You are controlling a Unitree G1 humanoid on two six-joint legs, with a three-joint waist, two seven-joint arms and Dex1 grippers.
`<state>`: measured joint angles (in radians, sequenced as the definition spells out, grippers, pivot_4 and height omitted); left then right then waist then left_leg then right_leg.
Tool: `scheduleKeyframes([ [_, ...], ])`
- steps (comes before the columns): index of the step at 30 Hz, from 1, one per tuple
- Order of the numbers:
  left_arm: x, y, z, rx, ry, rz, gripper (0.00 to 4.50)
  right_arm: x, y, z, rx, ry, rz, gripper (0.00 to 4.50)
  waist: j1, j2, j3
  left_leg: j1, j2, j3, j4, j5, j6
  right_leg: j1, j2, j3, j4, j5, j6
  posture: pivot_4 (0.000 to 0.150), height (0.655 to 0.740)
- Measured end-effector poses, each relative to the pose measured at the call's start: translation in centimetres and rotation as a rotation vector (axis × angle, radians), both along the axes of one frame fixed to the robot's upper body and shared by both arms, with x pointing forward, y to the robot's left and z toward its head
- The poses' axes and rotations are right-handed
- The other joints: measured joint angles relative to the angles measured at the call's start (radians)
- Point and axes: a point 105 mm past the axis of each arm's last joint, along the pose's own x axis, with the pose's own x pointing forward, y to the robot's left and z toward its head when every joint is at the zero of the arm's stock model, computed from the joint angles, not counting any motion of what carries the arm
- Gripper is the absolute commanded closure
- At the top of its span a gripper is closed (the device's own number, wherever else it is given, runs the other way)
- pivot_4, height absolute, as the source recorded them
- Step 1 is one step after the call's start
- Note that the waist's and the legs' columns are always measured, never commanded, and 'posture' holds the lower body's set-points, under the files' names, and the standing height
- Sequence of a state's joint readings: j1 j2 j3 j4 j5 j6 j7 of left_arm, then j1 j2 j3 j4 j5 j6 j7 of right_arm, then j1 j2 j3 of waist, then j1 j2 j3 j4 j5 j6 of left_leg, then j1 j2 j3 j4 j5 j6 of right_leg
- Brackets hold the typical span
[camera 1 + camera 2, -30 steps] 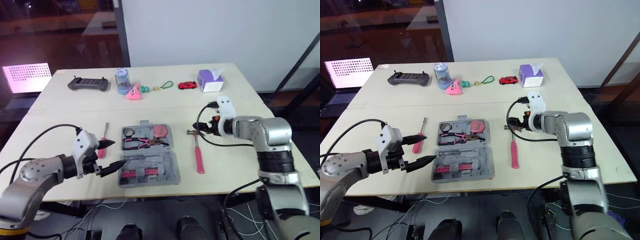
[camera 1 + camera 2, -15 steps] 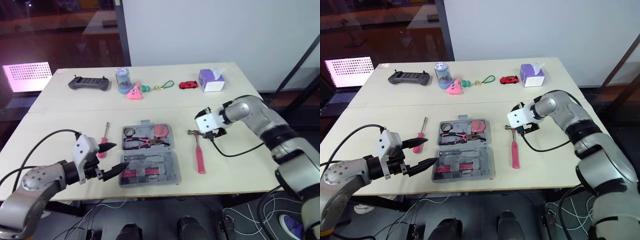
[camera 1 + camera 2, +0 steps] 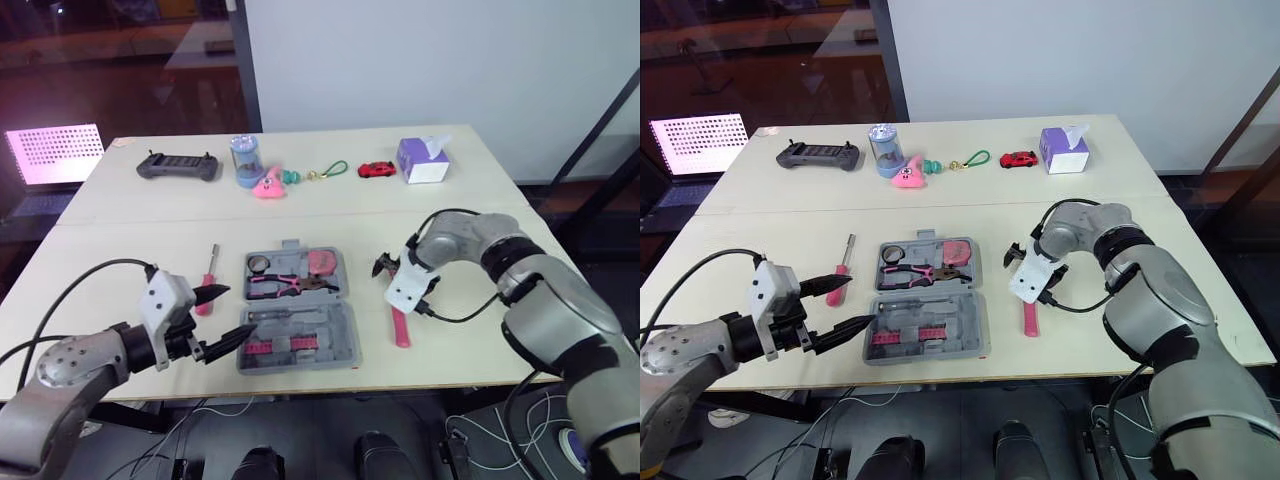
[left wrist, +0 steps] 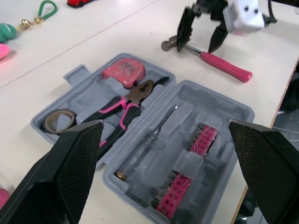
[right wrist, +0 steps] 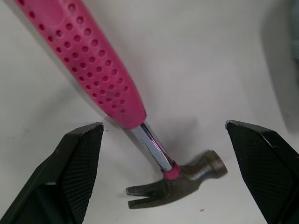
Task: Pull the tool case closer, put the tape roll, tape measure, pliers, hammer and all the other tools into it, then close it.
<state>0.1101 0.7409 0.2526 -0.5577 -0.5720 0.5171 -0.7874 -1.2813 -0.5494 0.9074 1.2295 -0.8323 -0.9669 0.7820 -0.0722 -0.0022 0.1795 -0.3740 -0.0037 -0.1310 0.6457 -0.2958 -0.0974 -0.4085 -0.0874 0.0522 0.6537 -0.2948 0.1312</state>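
Right jaws: the right gripper has its fingers spread wide, one on each side of the hammer, over the bare steel shaft next to the head and clamped on nothing.
Contact: possibly just clear of the table; it is hard to make out whether the fingertips touch it.
Left jaws: the left gripper is also spread and empty, pointing at the near-left corner of the tool case.
Hidden: in the head views the white wrist housing covers the upper part of the hammer's pink handle. The left gripper's upper finger cuts across the handle end of the pink screwdriver lying left of the case.
Right arm: elbow bent, forearm reaching inward across the table, wrist turned downward, a black cable looping off it.
Left arm: forearm low along the near table edge, extended toward the case.
Hammer: flat on the table just right of the case, head away from the robot.
Case: open, both halves flat, near the table's front edge.
Inside: tape roll, pliers and tape measure in the far half; a slim driver and pink bit rows in the near half.
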Motion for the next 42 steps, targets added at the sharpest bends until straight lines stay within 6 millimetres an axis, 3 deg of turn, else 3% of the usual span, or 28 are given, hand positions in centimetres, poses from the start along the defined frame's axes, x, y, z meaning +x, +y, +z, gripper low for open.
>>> scheduleKeyframes([
  [2,-0.1,0.0,0.0,-0.002,0.002,0.004,0.00,0.4,0.4,0.0,-0.021,-0.023,0.010,0.85,-0.003,0.000,0.000,0.000,0.000,0.000,0.000,0.000,0.000,0.000,0.000,0.000,0.000,0.000,0.000,0.150,0.7400],
  [9,-0.4,-0.2,0.1,0.001,-0.003,0.007,0.00,0.7,-0.1,-0.6,-0.088,-0.029,-0.009,4.36,-0.004,0.000,0.000,0.001,0.000,0.000,0.000,0.000,0.000,0.000,0.000,0.000,0.001,0.000,0.000,0.150,0.7400],
  [10,-0.4,-0.2,0.1,0.001,-0.005,0.008,0.00,0.7,-0.2,-0.6,-0.083,-0.021,-0.028,4.49,-0.004,0.000,0.000,0.001,0.000,0.000,0.000,0.000,0.000,0.001,0.000,0.000,0.001,0.000,0.000,0.150,0.7400],
  [16,-0.3,-0.3,0.1,0.000,-0.007,0.004,0.00,-0.8,-1.1,-0.7,-0.075,0.114,-0.077,4.49,0.004,0.000,0.000,0.000,0.000,0.000,0.000,0.000,0.000,0.001,0.000,0.000,0.001,0.000,0.000,0.150,0.7400],
  [22,-0.1,-0.8,0.1,-0.004,-0.004,-0.018,0.00,-2.9,-3.9,-0.4,-0.075,0.225,-0.092,4.49,0.001,0.000,0.000,0.001,0.000,0.000,0.000,0.000,0.000,0.001,0.000,0.000,0.001,0.000,0.000,0.150,0.7400],
  [27,0.3,-1.1,-0.1,-0.012,0.008,-0.047,0.00,-5.1,-5.5,-0.8,-0.040,0.226,0.001,4.49,0.005,0.001,0.000,0.000,0.000,-0.001,0.001,0.000,0.000,0.001,0.000,0.000,0.001,0.000,0.000,0.150,0.7400],
  [32,0.5,-1.3,-0.4,-0.016,0.024,-0.067,0.00,-7.0,-5.5,-1.3,0.009,0.219,0.030,4.49,0.002,0.001,0.000,0.001,0.000,-0.001,0.001,0.000,0.000,0.002,0.000,0.000,0.001,0.000,0.000,0.150,0.7400],
  [37,0.6,-1.4,-0.3,-0.014,0.024,-0.085,0.00,-8.6,-4.8,-1.7,0.196,0.262,-0.191,4.49,0.007,0.001,0.000,0.001,0.000,-0.001,0.002,-0.001,0.002,0.002,0.000,0.000,0.001,0.000,0.000,0.150,0.7400],
  [42,0.6,-1.5,-0.3,-0.009,0.023,-0.091,0.00,-10.4,-5.0,-1.4,0.474,0.407,-0.638,4.49,0.030,0.000,0.000,0.001,0.000,-0.001,0.003,-0.004,0.007,0.003,0.000,0.000,0.001,0.000,0.000,0.150,0.7400],
])
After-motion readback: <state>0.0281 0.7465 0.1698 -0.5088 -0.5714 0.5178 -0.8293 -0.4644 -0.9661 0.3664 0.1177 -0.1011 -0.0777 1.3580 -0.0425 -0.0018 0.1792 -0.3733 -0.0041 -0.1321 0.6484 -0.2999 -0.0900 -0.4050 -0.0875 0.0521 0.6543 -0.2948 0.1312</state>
